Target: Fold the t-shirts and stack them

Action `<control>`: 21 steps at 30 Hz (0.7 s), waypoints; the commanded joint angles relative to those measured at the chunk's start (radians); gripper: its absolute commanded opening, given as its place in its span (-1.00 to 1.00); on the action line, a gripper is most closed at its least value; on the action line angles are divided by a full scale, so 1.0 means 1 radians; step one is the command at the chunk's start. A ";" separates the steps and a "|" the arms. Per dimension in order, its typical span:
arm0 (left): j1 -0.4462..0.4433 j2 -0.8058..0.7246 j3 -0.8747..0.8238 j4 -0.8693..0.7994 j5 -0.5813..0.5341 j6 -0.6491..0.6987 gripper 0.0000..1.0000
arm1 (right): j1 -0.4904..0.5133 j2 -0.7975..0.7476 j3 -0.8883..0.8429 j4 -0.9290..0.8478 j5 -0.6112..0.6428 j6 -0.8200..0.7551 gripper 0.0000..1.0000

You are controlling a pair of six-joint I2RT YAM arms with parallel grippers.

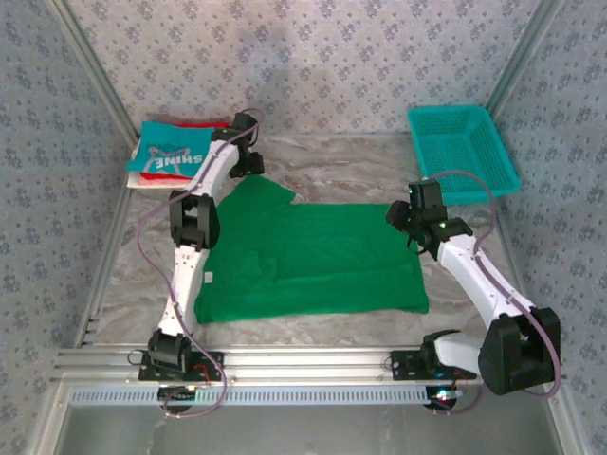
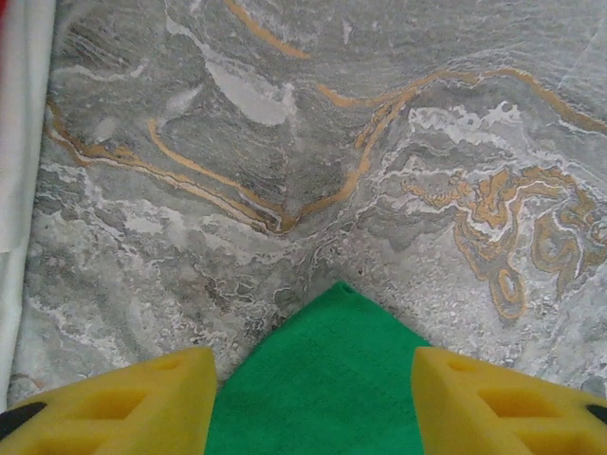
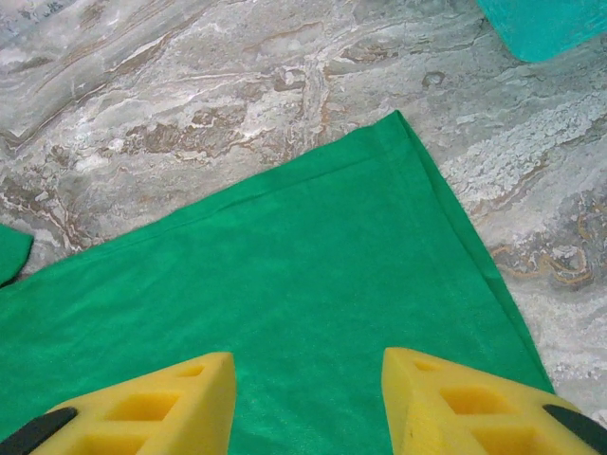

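The green t-shirt (image 1: 313,261) lies spread on the marble table, a sleeve pointing to the far left. My left gripper (image 1: 248,159) hangs open over that sleeve's tip (image 2: 327,379), its yellow fingers (image 2: 123,408) on either side of the cloth corner. My right gripper (image 1: 403,220) stands open over the shirt's far right corner (image 3: 398,128), with green cloth (image 3: 285,303) below its fingers (image 3: 455,403). A folded stack sits at the far left: the teal "SHINE" shirt (image 1: 169,152) on top, red and white edges beneath.
A teal mesh basket (image 1: 465,152) stands at the far right corner. Aluminium frame rails (image 1: 285,365) run along the near edge and sides. Bare marble (image 1: 351,171) lies behind the green shirt. White cloth of the stack (image 2: 17,190) borders the left wrist view.
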 commanded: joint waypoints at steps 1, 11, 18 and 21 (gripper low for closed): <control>0.013 0.040 0.040 -0.020 0.022 0.013 0.19 | -0.008 -0.019 -0.004 0.000 -0.011 -0.023 -0.07; 0.016 0.103 0.077 0.000 0.092 0.013 -0.11 | -0.009 0.001 -0.004 0.012 -0.020 -0.021 -0.06; 0.015 0.087 0.084 0.016 0.127 0.028 -0.74 | -0.019 0.028 0.012 0.011 -0.017 -0.032 -0.05; 0.013 0.053 0.084 0.029 0.126 0.039 -0.99 | -0.028 0.063 0.044 0.010 -0.015 -0.045 -0.01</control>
